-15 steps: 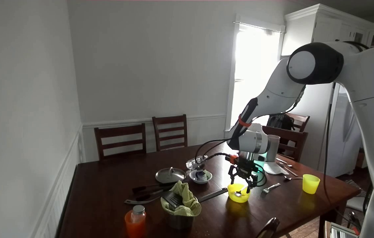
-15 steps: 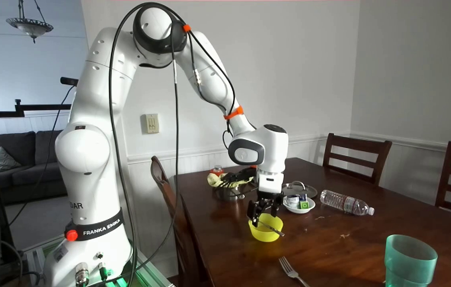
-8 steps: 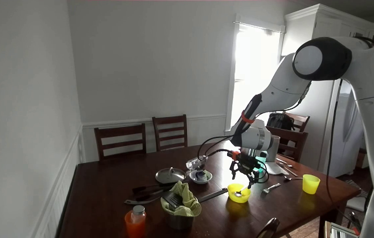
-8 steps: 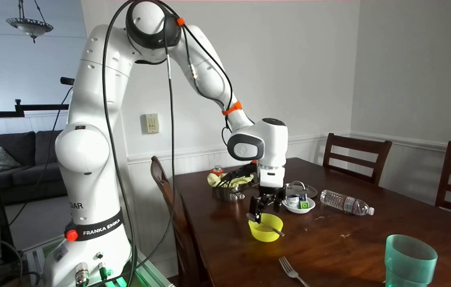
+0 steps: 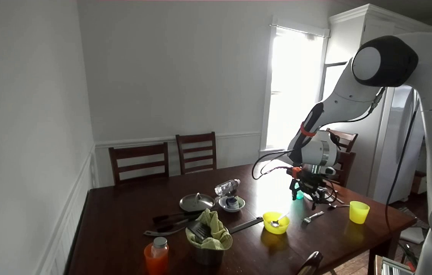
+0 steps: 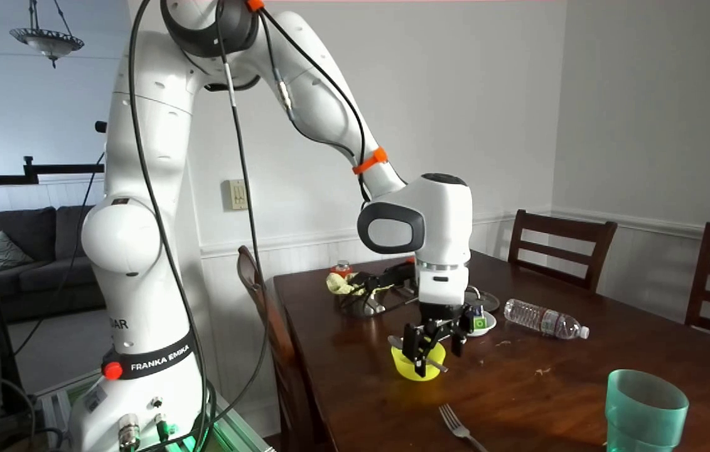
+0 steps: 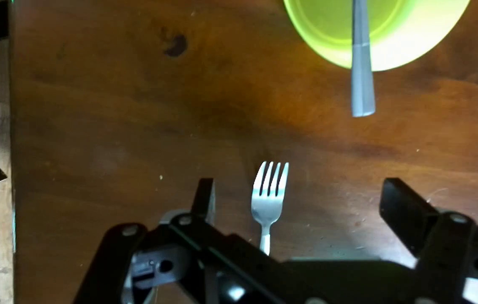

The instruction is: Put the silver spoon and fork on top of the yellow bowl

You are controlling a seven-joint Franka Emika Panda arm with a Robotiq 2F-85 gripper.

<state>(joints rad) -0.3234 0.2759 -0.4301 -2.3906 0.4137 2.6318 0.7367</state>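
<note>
The yellow bowl (image 5: 275,230) stands on the table; it also shows in an exterior view (image 6: 406,370) and at the top of the wrist view (image 7: 424,46). The silver spoon (image 7: 362,80) rests in it, its handle over the rim; it also shows in an exterior view (image 5: 275,224). The silver fork (image 7: 267,209) lies flat on the table beside the bowl, also seen in both exterior views (image 5: 313,217) (image 6: 455,424). My gripper (image 7: 298,188) is open and empty above the table. In the wrist view the fork's head appears between the fingers, nearer the left one; its handle end is hidden.
A taller yellow cup (image 5: 359,212) and more cutlery (image 5: 338,206) lie beyond the fork. A teal cup (image 6: 643,408), white dish (image 5: 235,205), bottle (image 6: 543,320) and pot with cloth (image 5: 208,256) stand around. The table edge (image 7: 12,147) shows left in the wrist view.
My open gripper has risen from the yellow bowl and moved sideways away from it, towards the fork. The spoon stays in the bowl; the fork has not moved.
</note>
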